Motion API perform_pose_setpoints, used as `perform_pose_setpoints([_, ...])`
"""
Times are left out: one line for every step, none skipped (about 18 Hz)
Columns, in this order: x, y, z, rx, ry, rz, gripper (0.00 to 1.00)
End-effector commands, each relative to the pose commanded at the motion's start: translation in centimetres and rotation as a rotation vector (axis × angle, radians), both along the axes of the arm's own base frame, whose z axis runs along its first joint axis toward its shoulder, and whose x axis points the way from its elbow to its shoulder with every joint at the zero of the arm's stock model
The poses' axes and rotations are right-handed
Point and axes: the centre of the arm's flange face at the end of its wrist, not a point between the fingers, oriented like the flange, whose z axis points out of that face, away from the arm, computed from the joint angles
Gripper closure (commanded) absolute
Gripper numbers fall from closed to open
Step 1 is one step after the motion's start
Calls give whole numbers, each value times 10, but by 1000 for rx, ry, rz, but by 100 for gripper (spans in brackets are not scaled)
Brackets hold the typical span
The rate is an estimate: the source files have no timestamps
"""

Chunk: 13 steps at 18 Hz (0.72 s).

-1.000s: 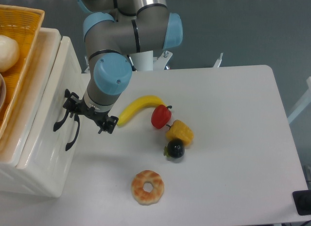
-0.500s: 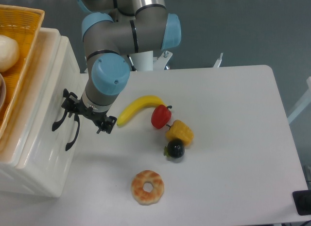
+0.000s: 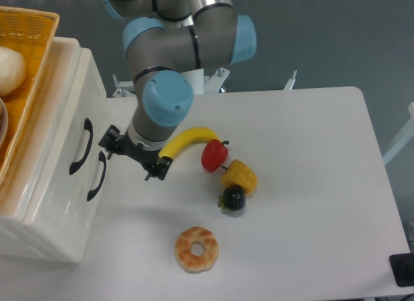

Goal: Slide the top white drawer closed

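The white cabinet stands at the left edge of the table. The top white drawer (image 3: 67,127) carries a black curved handle (image 3: 80,147), and its front lies about level with the lower drawer (image 3: 76,204), which has a matching handle (image 3: 97,176). My gripper (image 3: 134,156) hangs just right of the two handles, a short gap away and touching neither. Its fingers are spread and hold nothing.
A yellow wicker basket (image 3: 31,30) with a white round object (image 3: 9,69) sits on top of the cabinet. On the table to my right lie a banana (image 3: 189,140), a red pepper (image 3: 213,155), a yellow pepper (image 3: 239,177), a dark fruit (image 3: 233,199) and a donut (image 3: 196,249).
My gripper was against the top drawer's handle and has pulled back to the right, off it. The handle sits where it did a second ago.
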Motion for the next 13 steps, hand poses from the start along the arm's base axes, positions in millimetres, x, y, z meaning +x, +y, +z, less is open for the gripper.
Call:
perform_pose_setpoints([-4,-3,3,-10,30,-31,0])
perform_pose_setpoints([-11,-5,7,-11,49,-47,0])
perform_pose_setpoints([-14,-9,15,-5,64,-51,0])
perform_pose_setpoints([-17,-16,28,8,90,-56,0])
perform_pose_setpoints([-20,-22,37,13,117,-80,0])
perform_pose_setpoints([-25,-27,44,11,154,-127,0])
perform_pose_setpoints([-28,-34,54,4,200,-192,0])
perform_pose_setpoints([-30,-39,60,-12,241,-264,0])
perform_pose_setpoints([-30,-43,64,-23,274,-332,0])
perform_pose_setpoints([-30,-47,69,-31,299,-387,0])
perform_pose_setpoints([-31,-52,75,-39,321,-427,0])
perform_pose_setpoints([-38,-59,80,-45,340,-445,0])
perform_pose_setpoints([-49,-71,87,-52,360,-459,0])
